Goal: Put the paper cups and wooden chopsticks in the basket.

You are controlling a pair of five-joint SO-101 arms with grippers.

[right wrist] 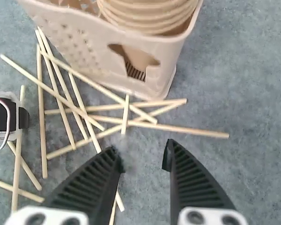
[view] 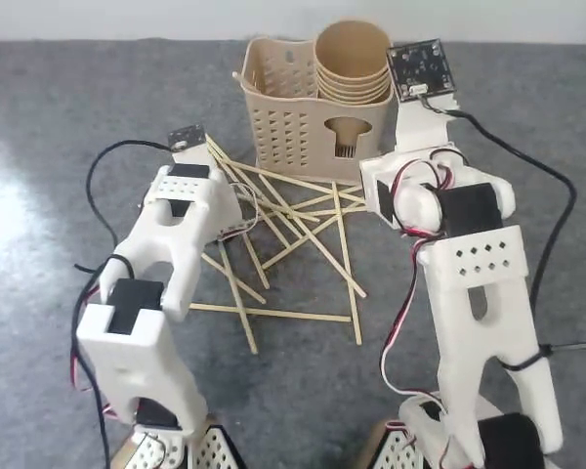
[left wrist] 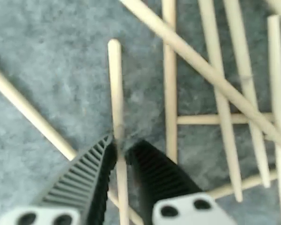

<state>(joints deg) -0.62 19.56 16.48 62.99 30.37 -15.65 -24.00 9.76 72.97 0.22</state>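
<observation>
A beige perforated basket (view: 293, 122) stands at the back of the table with a stack of paper cups (view: 354, 61) inside it. Several wooden chopsticks (view: 303, 220) lie crisscrossed on the grey carpet in front of it. My left gripper (left wrist: 122, 147) is down at the carpet, shut on one chopstick (left wrist: 115, 84) that runs between its ribbed fingers (left wrist: 96, 164). My right gripper (right wrist: 143, 154) hangs open over bare carpet just in front of the basket (right wrist: 107, 51), with chopsticks (right wrist: 131, 117) lying beyond its tips. The cups (right wrist: 150, 14) sit inside the basket's rim.
The left arm (view: 176, 225) covers the left part of the chopstick pile; the right arm (view: 459, 234) stands right of it. Black cables (view: 107, 195) loop beside both arms. Part of the left arm (right wrist: 4, 122) is seen from the right wrist.
</observation>
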